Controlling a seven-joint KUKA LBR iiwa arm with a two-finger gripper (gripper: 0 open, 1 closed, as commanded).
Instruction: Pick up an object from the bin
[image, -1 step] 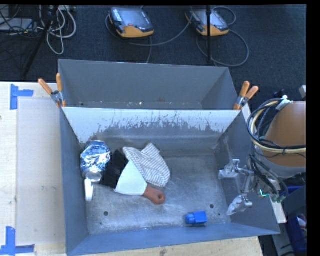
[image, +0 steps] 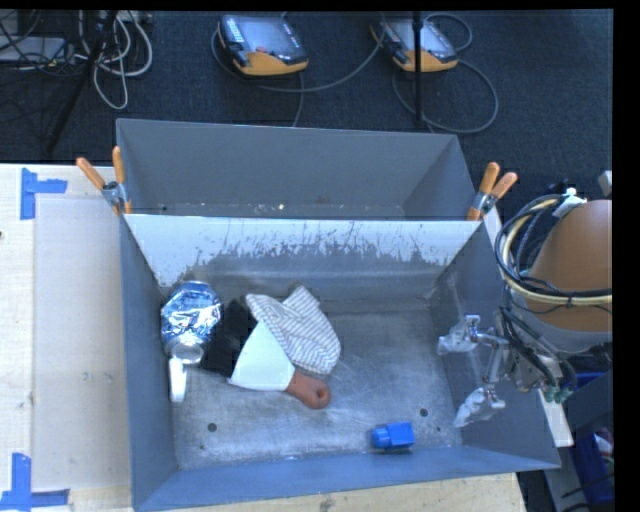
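We see a small blue block (image: 392, 436) on the floor of the bin (image: 300, 265), close to the near wall and right of centre. Its long axis runs left to right, along that wall. The hand (image: 469, 374) hangs by the bin's right wall, near the block but apart from it. Its fingers are spread open, one toward the far wall, one toward the near. The arm (image: 570, 260) leans in over the right rim. At the left lies a heap: a foil bundle (image: 192, 312), a checked cloth (image: 300, 328) and a brown handle (image: 310, 392).
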